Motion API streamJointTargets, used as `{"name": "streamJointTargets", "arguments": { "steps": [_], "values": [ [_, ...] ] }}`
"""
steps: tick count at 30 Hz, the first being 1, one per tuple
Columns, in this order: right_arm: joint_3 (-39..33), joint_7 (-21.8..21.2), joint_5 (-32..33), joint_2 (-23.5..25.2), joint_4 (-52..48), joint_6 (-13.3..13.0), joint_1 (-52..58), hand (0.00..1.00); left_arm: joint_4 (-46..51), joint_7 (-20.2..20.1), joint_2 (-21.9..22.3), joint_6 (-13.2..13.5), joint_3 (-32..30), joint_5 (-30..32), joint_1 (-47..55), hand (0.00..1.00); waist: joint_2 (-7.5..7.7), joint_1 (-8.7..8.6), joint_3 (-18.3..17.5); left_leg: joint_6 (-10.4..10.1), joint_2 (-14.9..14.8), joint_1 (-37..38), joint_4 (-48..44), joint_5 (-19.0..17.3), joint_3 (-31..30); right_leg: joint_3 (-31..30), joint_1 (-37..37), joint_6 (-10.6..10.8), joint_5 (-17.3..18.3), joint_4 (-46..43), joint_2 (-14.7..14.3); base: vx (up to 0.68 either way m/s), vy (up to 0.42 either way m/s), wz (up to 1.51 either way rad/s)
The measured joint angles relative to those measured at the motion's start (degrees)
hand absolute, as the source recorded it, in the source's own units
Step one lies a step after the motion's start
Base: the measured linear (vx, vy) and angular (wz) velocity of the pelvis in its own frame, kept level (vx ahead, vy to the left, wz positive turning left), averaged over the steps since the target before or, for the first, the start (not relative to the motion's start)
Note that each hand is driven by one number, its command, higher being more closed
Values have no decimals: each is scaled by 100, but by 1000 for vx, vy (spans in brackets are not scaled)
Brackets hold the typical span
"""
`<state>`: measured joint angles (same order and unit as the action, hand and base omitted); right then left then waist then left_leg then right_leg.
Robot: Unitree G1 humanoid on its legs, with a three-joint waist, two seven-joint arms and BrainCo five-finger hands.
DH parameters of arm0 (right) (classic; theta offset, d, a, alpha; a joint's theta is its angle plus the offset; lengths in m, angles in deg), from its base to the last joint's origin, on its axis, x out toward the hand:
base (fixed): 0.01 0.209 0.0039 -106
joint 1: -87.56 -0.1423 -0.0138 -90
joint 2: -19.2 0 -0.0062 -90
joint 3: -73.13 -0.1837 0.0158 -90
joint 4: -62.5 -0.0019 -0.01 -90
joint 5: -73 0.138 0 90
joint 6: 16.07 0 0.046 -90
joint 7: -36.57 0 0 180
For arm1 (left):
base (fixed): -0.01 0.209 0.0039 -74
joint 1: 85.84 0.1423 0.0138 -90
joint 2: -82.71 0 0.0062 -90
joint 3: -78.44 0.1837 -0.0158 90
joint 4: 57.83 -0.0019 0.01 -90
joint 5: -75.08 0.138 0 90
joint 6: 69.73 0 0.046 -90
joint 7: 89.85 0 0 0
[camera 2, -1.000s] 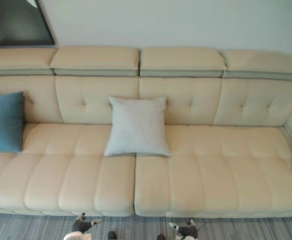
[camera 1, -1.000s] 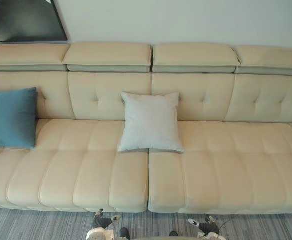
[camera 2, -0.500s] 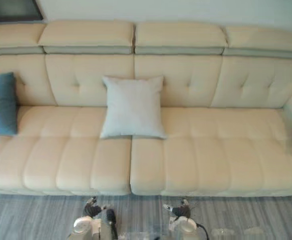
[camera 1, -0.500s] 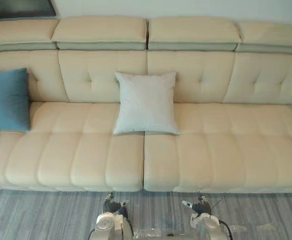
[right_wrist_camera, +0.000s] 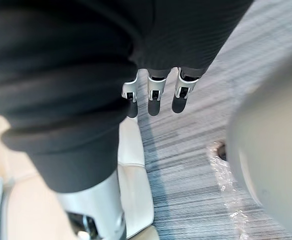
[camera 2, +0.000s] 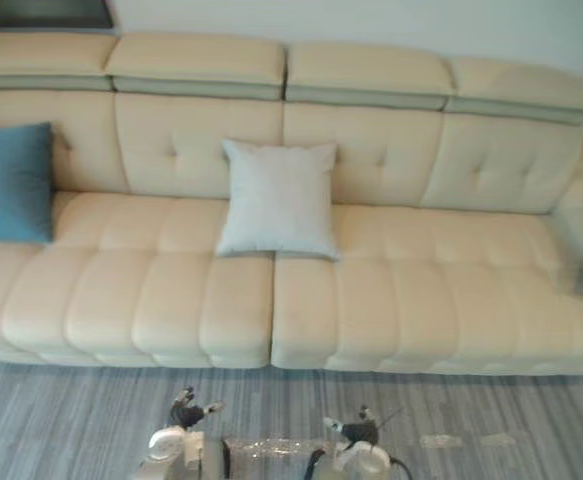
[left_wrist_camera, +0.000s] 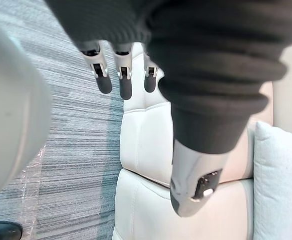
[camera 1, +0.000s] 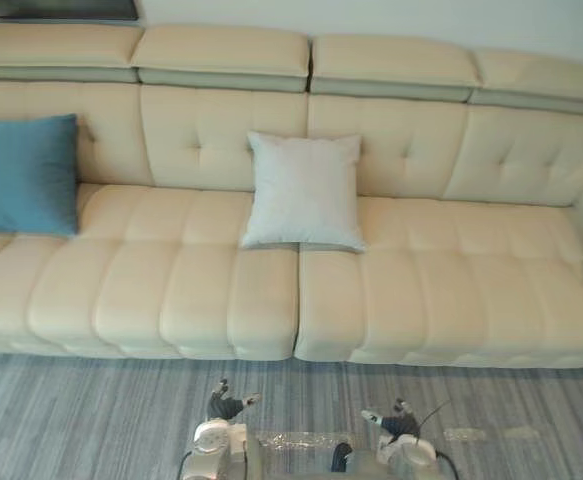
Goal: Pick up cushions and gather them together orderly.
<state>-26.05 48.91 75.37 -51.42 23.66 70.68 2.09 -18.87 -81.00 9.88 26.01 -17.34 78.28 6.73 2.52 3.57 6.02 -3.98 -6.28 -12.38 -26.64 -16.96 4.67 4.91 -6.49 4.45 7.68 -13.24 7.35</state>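
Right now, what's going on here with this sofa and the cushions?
The robot faces a cream sofa and holds nothing yet. Its left hand and right hand hang open in front of it, above the floor. A pale grey cushion leans at the sofa's middle, and a blue cushion leans at its left end, apart from it.

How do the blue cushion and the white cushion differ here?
Colour: the blue cushion is teal, the white cushion pale grey-white. Place: the blue cushion sits at the sofa's left end, the white cushion at its middle. Both lean upright against the backrest.
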Motion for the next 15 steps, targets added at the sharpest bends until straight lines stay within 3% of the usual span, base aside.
{"name": "streamJointTargets", "arguments": {
  "steps": [5, 7, 10, 12, 14, 15],
  "values": [
    [-18, -7, 1, 0, 0, 1, -6, 0, -166, -8, -12, -6, 5, -4, -40, 0, -87, -28, -57, -4, -87, 219, 67, -120, 553, -446, -169, 81, -221, -7, -67, 50, 77, -58],
    [-7, -7, -1, -32, 220, -14, -226, 0, -284, -8, -76, -7, 9, -7, -35, 0, -250, -26, -83, 60, -433, 255, 75, -74, 1065, 336, -503, -220, -470, -165, -161, 117, -47, -126],
    [51, -5, -15, -333, 538, -13, -461, 0, -439, -9, -155, -25, 21, -10, -117, 0, -449, -77, 30, 87, -617, 369, -20, 13, 1348, 1571, -582, -643, -708, -94, -183, 108, -71, -102],
    [55, -4, -20, -557, 690, -10, -523, 0, -455, -7, -174, -21, 21, -10, -124, 0, -532, -69, 36, 144, -676, 580, 30, 73, 1343, 1582, -555, -816, -827, -111, -276, 84, -78, -88],
    [78, 4, -25, -696, 808, -11, -734, 0, -472, -2, -259, -10, 24, -11, -157, 0, -609, -57, 84, 112, -861, 834, 234, 135, 1396, 1613, -629, -829, -947, -179, -367, 20, -107, -83],
    [76, 2, -29, -716, 851, 7, -826, 0, -479, 1, -354, 7, 53, -11, -211, 0, -599, -73, 133, 23, -894, 950, 390, 182, 1561, 1913, -770, -832, -597, -594, -198, -22, -119, -46]
  ]
}}
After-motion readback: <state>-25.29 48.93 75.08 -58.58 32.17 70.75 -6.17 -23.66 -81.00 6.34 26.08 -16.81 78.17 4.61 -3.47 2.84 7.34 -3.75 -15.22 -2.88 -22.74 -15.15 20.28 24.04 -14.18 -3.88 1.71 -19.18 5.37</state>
